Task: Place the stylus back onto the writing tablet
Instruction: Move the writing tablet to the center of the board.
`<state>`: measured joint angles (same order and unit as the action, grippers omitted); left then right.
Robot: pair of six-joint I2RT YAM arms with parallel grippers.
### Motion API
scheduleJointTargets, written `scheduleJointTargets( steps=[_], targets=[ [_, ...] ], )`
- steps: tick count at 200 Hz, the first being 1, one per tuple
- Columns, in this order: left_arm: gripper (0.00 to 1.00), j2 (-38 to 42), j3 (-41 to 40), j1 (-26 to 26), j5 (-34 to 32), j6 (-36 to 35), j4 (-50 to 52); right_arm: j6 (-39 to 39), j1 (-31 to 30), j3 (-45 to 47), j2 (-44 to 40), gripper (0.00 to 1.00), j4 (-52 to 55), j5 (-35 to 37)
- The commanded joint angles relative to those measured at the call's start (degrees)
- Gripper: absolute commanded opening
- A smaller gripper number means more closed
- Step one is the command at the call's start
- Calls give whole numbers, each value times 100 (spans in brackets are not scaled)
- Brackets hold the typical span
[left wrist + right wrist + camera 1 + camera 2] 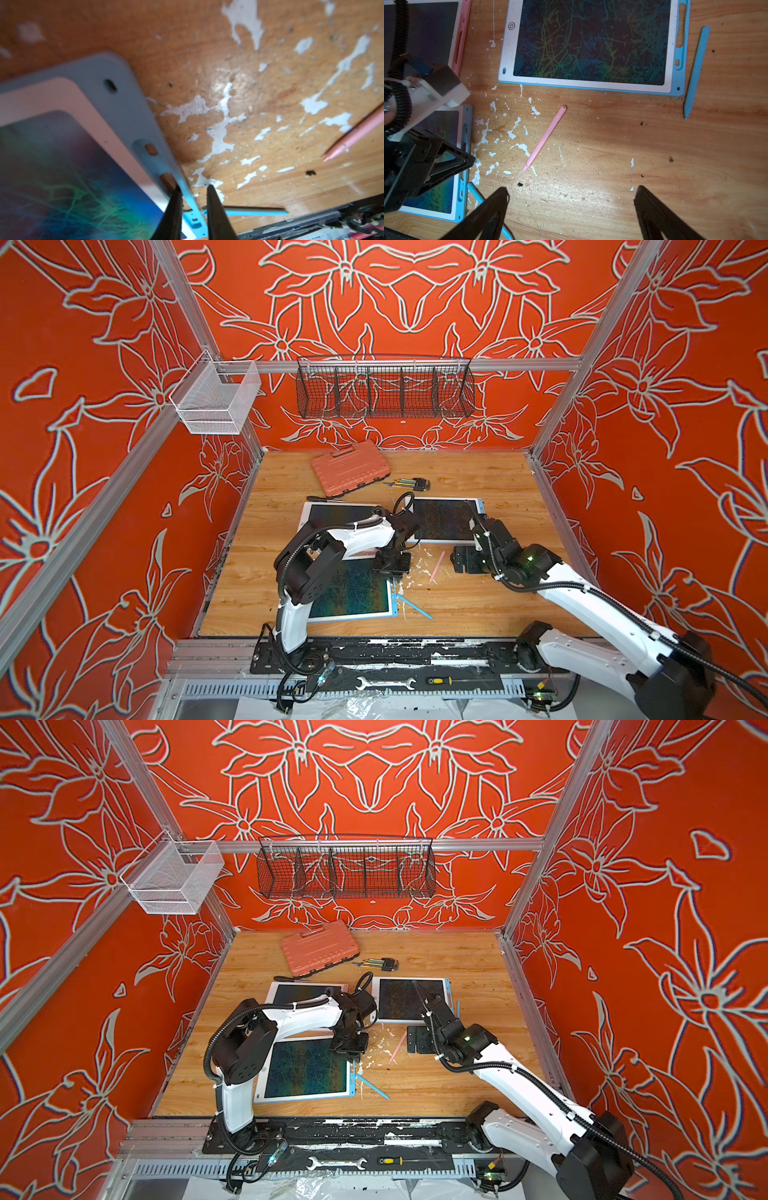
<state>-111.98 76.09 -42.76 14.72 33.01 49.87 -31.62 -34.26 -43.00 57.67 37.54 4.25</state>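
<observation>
Power-symbol button (511, 26) on far tablet (591, 41); left hand (194, 187) slightly open at near tablet (62, 155); right hand (571, 191) spread by pink stylus (545, 138).

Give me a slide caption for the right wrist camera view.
Open right claw poised over the wooden table, a loose pink stylus lying ahead near a blue-framed writing tablet.

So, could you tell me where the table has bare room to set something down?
Bare wood lies behind the far blue tablet, right of the hex keys, and between the near blue stylus and the right arm. It is crowded midtable, around the pink stylus, left gripper and right gripper.
</observation>
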Motion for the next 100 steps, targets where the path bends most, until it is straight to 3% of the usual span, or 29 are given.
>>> scheduleJointTargets(
  steps=[1, 100],
  targets=[
    [28, 148, 19, -21, -89, -8, 131, 44, -40, -168, 33, 97, 154, 181],
    [38, 821, -57, -22, 3, 71, 335, 122, -44, -217, -19, 97, 380, 287]
  ],
)
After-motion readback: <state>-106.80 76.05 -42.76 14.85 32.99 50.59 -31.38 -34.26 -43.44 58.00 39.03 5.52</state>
